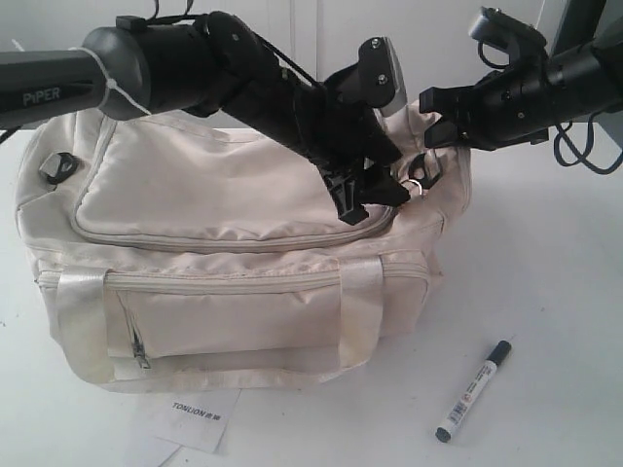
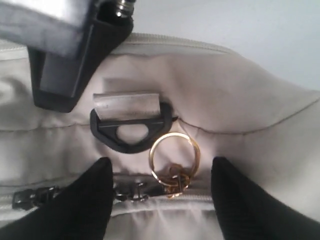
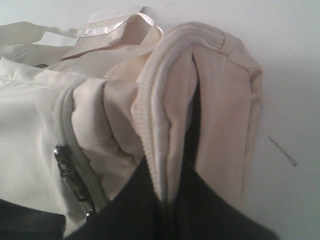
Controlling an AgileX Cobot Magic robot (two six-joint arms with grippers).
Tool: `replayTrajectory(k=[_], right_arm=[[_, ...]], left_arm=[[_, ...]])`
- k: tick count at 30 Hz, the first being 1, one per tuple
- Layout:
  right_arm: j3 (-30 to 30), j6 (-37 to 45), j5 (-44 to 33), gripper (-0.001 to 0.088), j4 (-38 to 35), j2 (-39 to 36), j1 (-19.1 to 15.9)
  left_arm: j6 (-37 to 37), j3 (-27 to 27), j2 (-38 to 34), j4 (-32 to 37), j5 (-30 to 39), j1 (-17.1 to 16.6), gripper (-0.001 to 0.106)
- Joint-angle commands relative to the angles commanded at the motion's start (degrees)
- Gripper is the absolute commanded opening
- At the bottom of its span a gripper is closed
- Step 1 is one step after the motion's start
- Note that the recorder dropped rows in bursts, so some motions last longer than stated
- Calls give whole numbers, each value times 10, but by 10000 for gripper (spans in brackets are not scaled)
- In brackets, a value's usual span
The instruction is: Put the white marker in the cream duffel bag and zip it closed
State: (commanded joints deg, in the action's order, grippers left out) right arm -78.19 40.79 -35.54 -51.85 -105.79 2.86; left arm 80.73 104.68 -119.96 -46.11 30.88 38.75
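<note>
Duffel bag (image 1: pixel 214 204), large, soft, cream fabric, is sitting left of centre on the white table (image 1: pixel 565 292). Left black gripper (image 1: pixel 368 199) is hanging at the bag's right end, its fingers (image 2: pixel 95 200) standing apart either side of a gold metal ring (image 2: pixel 174 155) at the top zipper, just beside a black plastic D-buckle (image 2: pixel 127 132). Right black gripper (image 1: pixel 436 131) is pinching a fold of the bag's end fabric, fingers clamped on it. Slim white marker (image 1: pixel 474 391) with black cap is lying on the table, right of the bag, apart from both grippers.
</note>
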Motion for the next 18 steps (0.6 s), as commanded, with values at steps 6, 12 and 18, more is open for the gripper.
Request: replayTrajectory(k=[6,12,18], right_arm=[[0,0,-1,0,0,0,0],[0,0,-1,0,0,0,0],[0,0,0,0,0,0,0]], left_arm=[[-7,0,-7,-8,-13,8,619],[-47,0,-10,-8,-13,8,619],[-77,0,-24,-13,-15,8,619]])
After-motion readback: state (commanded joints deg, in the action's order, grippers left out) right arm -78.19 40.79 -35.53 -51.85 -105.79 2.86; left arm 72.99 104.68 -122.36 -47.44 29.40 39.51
